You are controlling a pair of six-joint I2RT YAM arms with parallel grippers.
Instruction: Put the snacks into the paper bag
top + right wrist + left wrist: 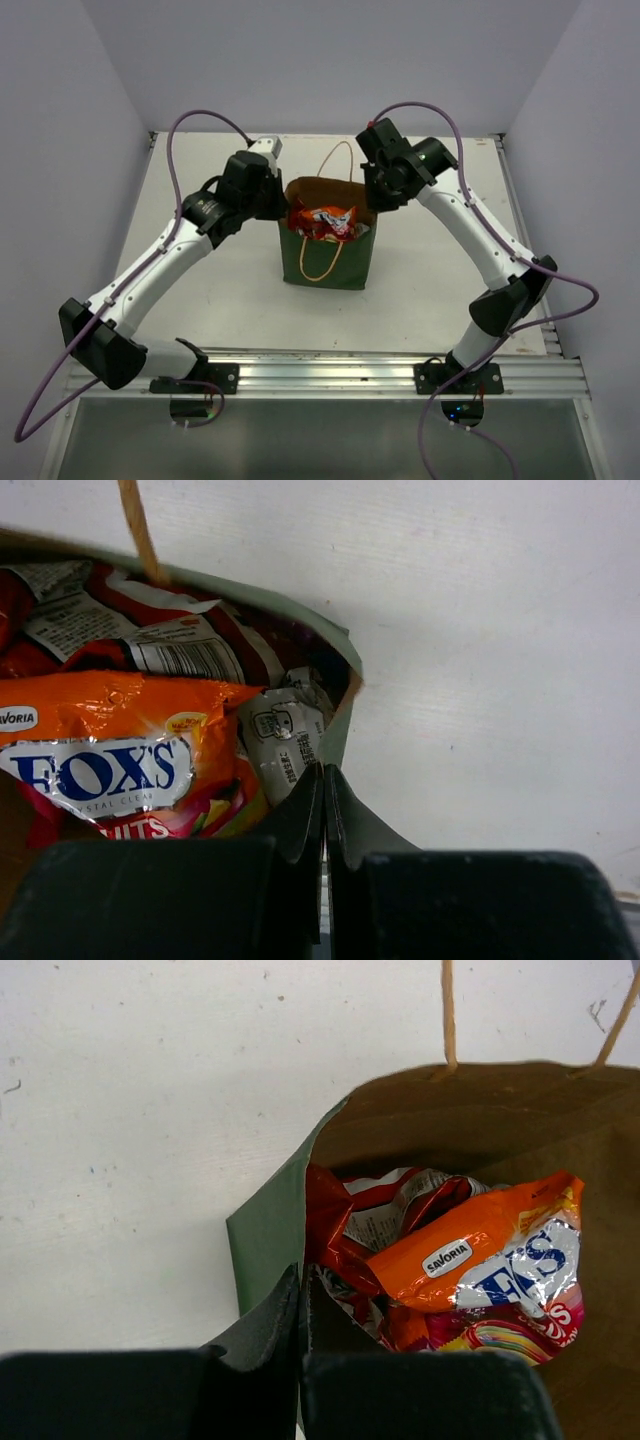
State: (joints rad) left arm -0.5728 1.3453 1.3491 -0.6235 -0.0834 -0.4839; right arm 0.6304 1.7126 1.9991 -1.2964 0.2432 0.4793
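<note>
At the middle of the table (430, 290) stands the dark green paper bag (355, 262), upright and open-mouthed, one tan cord handle (322, 262) hanging down its near face. Snacks fill it to the rim. Uppermost lies an orange fruit-candy packet (110, 760) that reads "SAVORIA", "FOX'S", "CRYSTAL CLEAR" and part of "FRUITS" in the two wrist views. Behind it sits a crumpled red foil bag (180, 650) showing a white panel with a barcode; its brand cannot be read. A small silver packet (285, 740) is tucked against the bag's right wall, its print too fine to make out.

The left gripper (300, 1280) meets the left rim of the bag, its jaws pressed together with the green wall running into the seam between them. The right gripper (324, 775) does the same on the right rim, jaws together on the paper edge, the silver packet just inside them.
</note>
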